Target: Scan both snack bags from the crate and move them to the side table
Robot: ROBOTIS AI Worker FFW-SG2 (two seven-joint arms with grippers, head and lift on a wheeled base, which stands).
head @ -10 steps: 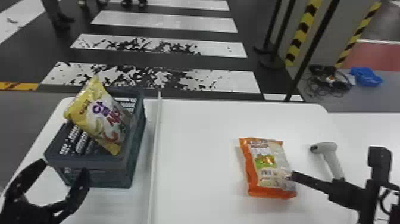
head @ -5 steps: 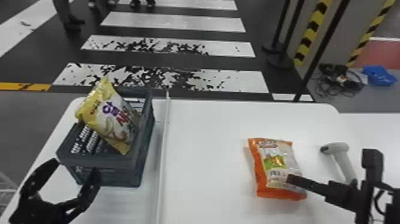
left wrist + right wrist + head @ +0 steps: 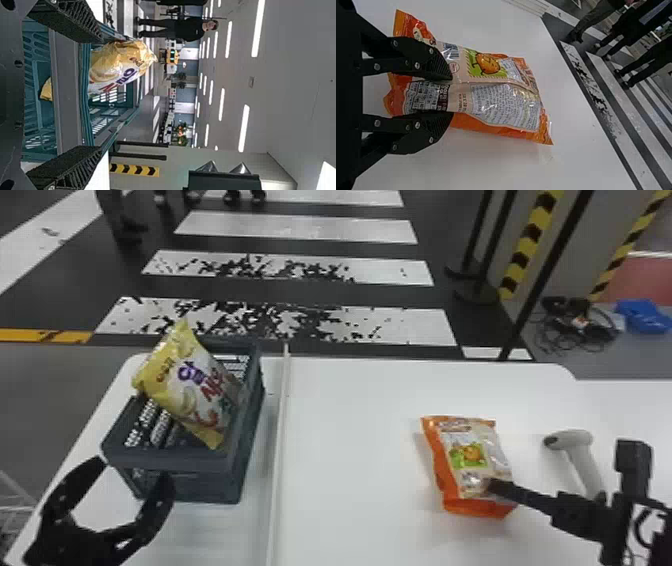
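right gripper (image 3: 451, 96) has its two fingers apart, over the near end of the orange bag (image 3: 472, 460). i can't tell if they press on it. the bag lies on the white table (image 3: 350, 400), on the right half, well in from the far edge. its long side runs from the near edge toward the far edge, and the fingers point about the same way. so the right arm is nearer, and it looks set to pinch that near end. the scanner (image 3: 580, 450) is just beside the bag, on the side of the table's right edge, so a wide swing could bump it. left gripper (image 3: 134, 471) is open by the near wall of the crate (image 3: 210, 487), where the yellow bag (image 3: 200, 385) leans, its top poking out.
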